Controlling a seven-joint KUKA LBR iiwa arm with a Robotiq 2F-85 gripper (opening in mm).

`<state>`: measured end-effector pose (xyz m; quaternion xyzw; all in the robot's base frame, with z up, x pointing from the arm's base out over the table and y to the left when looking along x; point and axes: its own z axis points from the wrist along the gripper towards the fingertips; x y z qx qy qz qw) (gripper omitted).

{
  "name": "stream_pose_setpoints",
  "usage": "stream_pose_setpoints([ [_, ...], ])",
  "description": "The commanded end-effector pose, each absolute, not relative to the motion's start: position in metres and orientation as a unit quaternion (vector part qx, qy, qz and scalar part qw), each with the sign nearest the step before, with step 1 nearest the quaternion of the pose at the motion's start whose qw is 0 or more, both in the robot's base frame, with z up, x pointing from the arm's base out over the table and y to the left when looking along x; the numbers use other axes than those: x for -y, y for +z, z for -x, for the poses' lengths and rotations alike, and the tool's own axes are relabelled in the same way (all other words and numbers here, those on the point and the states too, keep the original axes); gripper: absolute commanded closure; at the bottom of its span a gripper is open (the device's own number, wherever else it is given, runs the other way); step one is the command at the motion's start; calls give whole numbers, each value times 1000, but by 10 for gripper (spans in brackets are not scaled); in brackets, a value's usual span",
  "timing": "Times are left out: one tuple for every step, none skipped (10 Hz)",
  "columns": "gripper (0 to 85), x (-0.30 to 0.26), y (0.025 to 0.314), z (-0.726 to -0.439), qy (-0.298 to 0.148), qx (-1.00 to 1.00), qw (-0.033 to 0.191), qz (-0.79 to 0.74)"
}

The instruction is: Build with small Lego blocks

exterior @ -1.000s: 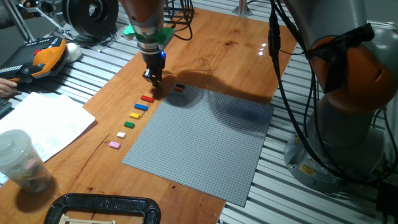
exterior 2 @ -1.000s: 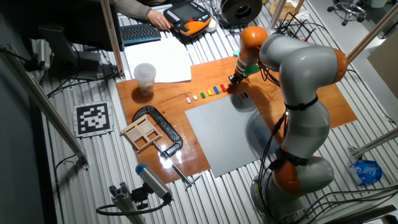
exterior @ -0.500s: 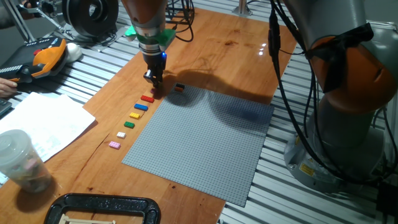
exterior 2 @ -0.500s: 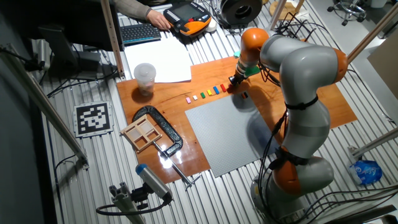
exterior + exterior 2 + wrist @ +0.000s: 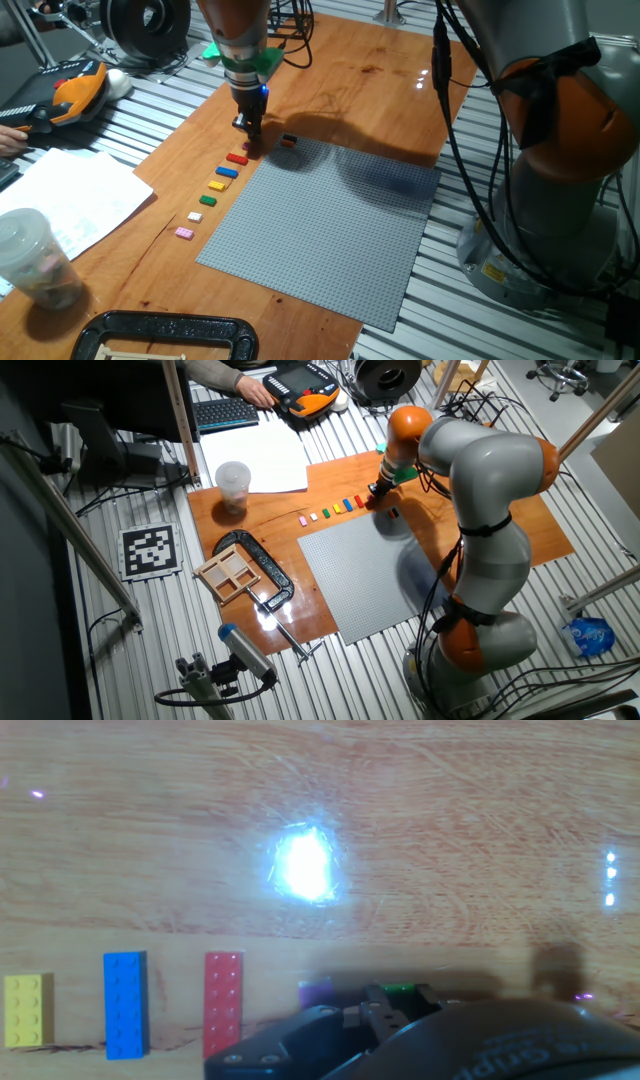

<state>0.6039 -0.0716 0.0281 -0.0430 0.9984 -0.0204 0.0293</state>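
The gripper (image 5: 247,128) is held low over the wooden board (image 5: 330,60), just beyond the far end of the brick row; whether its fingers are apart or together cannot be told. A row of small Lego blocks is laid along the left edge of the grey baseplate (image 5: 330,230): pink brick (image 5: 184,233), white brick (image 5: 195,217), green brick (image 5: 208,201), yellow brick (image 5: 217,185), blue brick (image 5: 227,172), red brick (image 5: 237,158). An orange and dark brick (image 5: 288,141) is seen at the baseplate's far-left corner. A bright glare (image 5: 303,863) is thrown on the wood in the hand view.
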Motion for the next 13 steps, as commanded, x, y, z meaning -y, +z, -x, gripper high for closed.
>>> stream_pose_setpoints([
  [680,72,28,-604,-22,-998,29,44],
  [680,71,29,-603,-24,-998,28,45],
  [850,71,29,-602,-24,-998,27,45],
  [850,70,30,-601,-24,-998,27,45],
  [850,70,32,-600,-20,-999,24,43],
  [850,70,34,-598,-18,-999,21,40],
  [850,69,37,-595,-18,-999,20,38],
  [850,68,40,-592,-19,-999,18,36],
  [850,68,41,-589,-20,-999,17,34],
  [850,67,42,-585,-20,-999,17,31],
  [850,65,43,-580,-19,-999,16,27],
  [850,62,44,-572,-19,-999,16,22],
  [850,61,46,-566,-19,-1000,16,19],
])
